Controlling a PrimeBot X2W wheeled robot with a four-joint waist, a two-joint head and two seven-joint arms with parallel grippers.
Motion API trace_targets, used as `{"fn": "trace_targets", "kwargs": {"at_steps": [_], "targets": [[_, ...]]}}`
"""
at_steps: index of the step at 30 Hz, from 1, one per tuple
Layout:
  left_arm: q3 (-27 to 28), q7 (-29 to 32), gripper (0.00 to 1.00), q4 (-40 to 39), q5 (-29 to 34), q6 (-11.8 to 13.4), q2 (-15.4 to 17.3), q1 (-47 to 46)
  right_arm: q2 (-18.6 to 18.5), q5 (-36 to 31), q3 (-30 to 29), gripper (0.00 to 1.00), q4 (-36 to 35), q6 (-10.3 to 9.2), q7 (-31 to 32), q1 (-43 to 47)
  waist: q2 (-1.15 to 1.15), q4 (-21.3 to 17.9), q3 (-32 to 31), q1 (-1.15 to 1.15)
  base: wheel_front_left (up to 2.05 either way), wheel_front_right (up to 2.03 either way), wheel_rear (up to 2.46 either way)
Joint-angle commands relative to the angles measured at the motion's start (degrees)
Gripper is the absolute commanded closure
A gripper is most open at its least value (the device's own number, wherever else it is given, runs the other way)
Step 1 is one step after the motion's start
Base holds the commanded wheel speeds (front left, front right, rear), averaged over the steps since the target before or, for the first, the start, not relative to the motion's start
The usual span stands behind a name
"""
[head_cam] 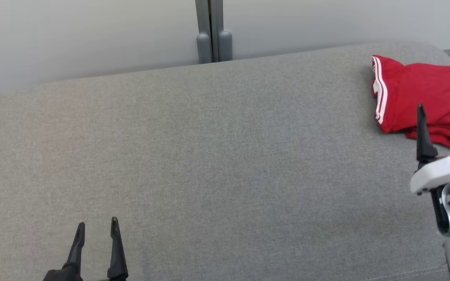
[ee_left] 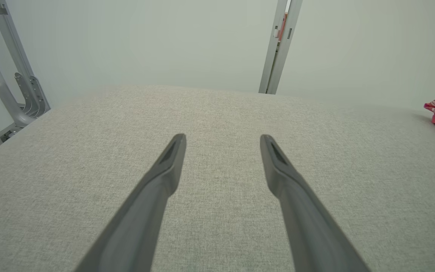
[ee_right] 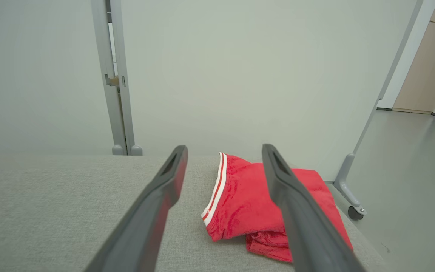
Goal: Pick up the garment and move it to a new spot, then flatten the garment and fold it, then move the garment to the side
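Fabric in plain grey covers the desk [head_cam: 225,148]. At its lower left, the left gripper [head_cam: 97,222] points up the head view with its two dark fingers spread wide and nothing between them. Behind the middle of the desk's far edge, a grey post [head_cam: 209,31] stands between pale wall panels. Near the far right corner lies the red garment [head_cam: 412,93], folded into a compact bundle, with white stripes along its left edge. Just on its near side is the right gripper [head_cam: 437,104], its fingers also wide apart and gripping nothing; the right wrist view shows the garment lying on the desk beyond the fingertips.
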Motion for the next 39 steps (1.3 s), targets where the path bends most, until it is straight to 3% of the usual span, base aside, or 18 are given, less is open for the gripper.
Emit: {"fn": "trace_targets", "kwargs": {"at_steps": [1,6,12,21,22,26,39], "targets": [[0.61,0.02,0.0,0.46,0.44,0.01,0.16,1.0,1.44,-0.6,-0.31,0.0,-2.75,-0.09,-0.21,3.43,0.0,2.34,-3.94,0.0,0.0,0.0,0.0],[1.22,0.01,0.0,1.9,0.9,-0.73,0.16,1.53,7.07,-2.59,0.95,0.0,-10.0,-0.09,-0.25,13.77,0.0,2.83,-4.82,0.0,0.0,0.0,0.0],[1.95,0.01,0.0,2.99,0.58,-0.75,0.15,2.26,11.48,-4.62,3.07,0.0,-12.13,-0.1,-0.25,21.9,0.0,2.64,-5.56,0.0,0.0,0.0,0.0],[2.21,0.01,0.0,3.87,-0.12,-1.23,0.16,2.44,13.13,-5.68,5.16,0.0,-11.88,-0.1,-0.26,24.8,0.0,2.05,-6.01,0.0,0.0,0.0,0.0],[2.13,0.0,1.0,3.78,-0.09,-1.22,0.0,1.98,13.21,-5.41,5.22,1.0,-11.91,0.0,-0.08,24.64,0.0,2.06,-6.01,0.0,0.0,0.0,0.0],[1.97,0.37,1.0,5.07,-1.66,-1.42,-0.13,1.76,13.47,-3.88,4.77,1.0,-10.41,0.02,0.65,24.37,0.0,2.05,-6.01,0.0,0.0,0.0,0.0],[3.31,4.03,1.0,6.24,-15.31,-2.76,0.02,-1.55,13.44,11.86,3.99,1.0,-10.89,0.01,4.34,22.84,0.0,2.06,-5.75,0.0,0.0,0.0,0.0]]}}
